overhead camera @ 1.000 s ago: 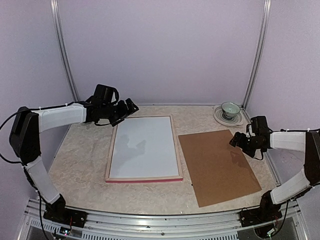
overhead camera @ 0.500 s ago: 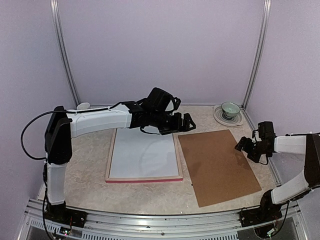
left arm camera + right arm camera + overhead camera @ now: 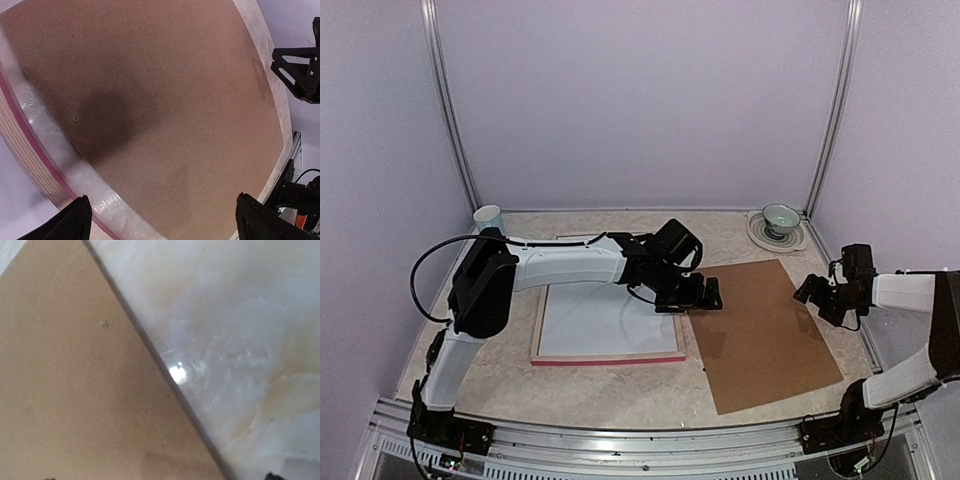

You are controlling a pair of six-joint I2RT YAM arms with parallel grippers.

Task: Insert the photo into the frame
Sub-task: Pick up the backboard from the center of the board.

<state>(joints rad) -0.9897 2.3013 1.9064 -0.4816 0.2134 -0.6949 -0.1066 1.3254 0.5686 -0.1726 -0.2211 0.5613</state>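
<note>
Above the backing board (image 3: 760, 330), beside the frame (image 3: 610, 357), the left end effector (image 3: 705, 297) is arriving wide open and empty, probably going for the board; the right end effector (image 3: 817, 292) is hovering open, empty.

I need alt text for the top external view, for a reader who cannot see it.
The left arm stretches over the frame, its open left fingers above the brown board's left edge. The right fingers, also open, hover at the board's right edge.
</note>
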